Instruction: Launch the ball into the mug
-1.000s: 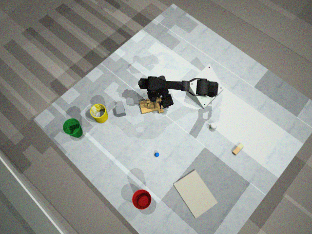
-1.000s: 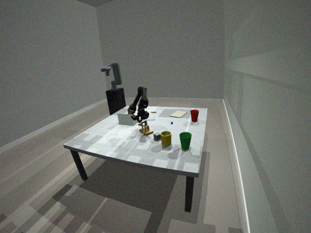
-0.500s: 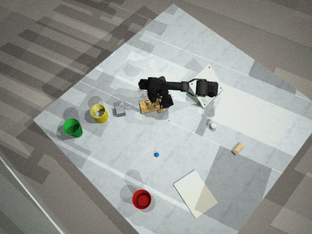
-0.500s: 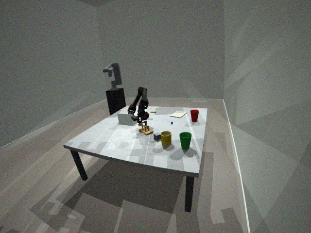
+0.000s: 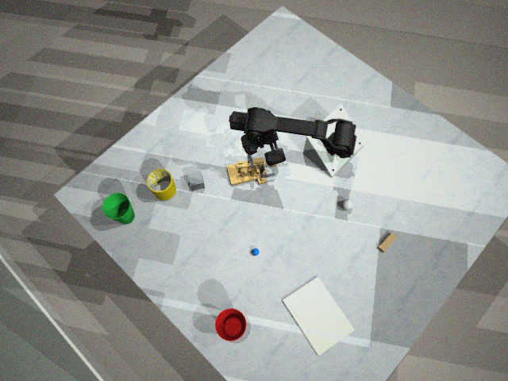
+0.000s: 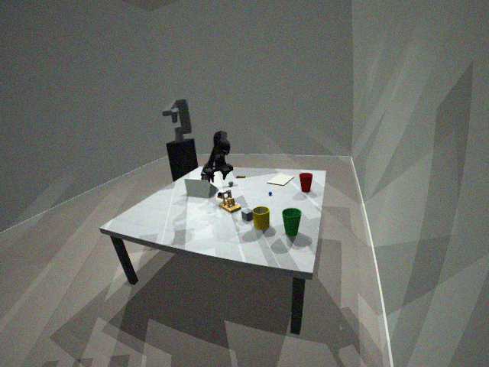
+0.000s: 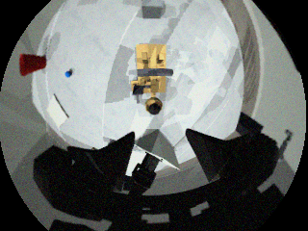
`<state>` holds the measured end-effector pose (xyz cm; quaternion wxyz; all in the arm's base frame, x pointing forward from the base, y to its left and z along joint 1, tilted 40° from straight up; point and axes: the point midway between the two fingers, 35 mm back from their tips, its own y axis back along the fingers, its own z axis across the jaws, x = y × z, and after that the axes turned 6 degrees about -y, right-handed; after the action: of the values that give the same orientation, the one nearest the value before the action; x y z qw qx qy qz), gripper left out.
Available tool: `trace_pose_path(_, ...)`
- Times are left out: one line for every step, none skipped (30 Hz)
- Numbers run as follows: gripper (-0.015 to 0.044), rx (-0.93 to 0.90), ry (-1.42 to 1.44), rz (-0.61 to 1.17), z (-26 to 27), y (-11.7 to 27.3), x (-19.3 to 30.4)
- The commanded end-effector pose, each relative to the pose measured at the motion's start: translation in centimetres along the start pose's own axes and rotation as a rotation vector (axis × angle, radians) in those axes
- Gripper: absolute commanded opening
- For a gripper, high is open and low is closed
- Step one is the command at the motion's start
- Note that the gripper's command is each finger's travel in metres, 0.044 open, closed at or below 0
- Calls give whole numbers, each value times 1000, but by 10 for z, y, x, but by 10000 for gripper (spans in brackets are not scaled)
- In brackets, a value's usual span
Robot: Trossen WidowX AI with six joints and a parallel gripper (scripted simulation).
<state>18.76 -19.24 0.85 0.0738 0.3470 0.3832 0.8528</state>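
The tan catapult (image 5: 235,177) (image 6: 231,208) (image 7: 151,48) stands on the table, its base end toward the grey block and the yellow mug. A dark ball (image 7: 154,108) appears to lie in the cup at the end of its throwing arm, seen best in the wrist view; in the top view the arm hides the cup. My gripper (image 5: 263,158) (image 7: 161,133) is open and empty, its fingers spread above and behind the cup. The yellow mug (image 5: 166,192) (image 6: 260,219) stands upright to the left of the catapult in the top view.
A grey block (image 5: 196,182) (image 6: 247,215) (image 7: 152,11) sits between catapult and yellow mug. A green mug (image 5: 128,213) (image 6: 291,222), red mug (image 5: 231,325) (image 6: 306,183), blue ball (image 5: 255,252), white ball (image 5: 347,204), wood block (image 5: 387,241) and pale board (image 5: 318,315) also stand or lie on the table.
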Motion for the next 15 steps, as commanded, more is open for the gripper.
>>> trace_pose_path(440,19,2,-30,-1,25,11)
trace_pose_path(440,6,-2,-25,-1,10,1)
trace_pose_path(440,9,-5,-42,-2,11,-5)
trace_pose_path(440,13,-9,-70,-3,14,-13)
trace_pose_path(440,17,-14,-104,-5,18,-24)
trace_pose_path(440,21,-18,-138,-6,22,-35)
trace_pose_path(440,24,-23,-172,-8,26,-45)
trace_pose_path(440,27,-26,-206,-9,30,-56)
trace_pose_path(440,29,-30,-240,-10,34,-66)
trace_pose_path(440,30,-33,-274,-11,39,-77)
trace_pose_path(440,31,-35,-308,-12,43,-87)
trace_pose_path(440,32,-39,-342,-13,48,-97)
trace_pose_path(440,33,-42,-376,-13,53,-107)
trace_pose_path(440,33,-44,-409,-14,59,-117)
trace_pose_path(440,32,-46,-443,-14,64,-127)
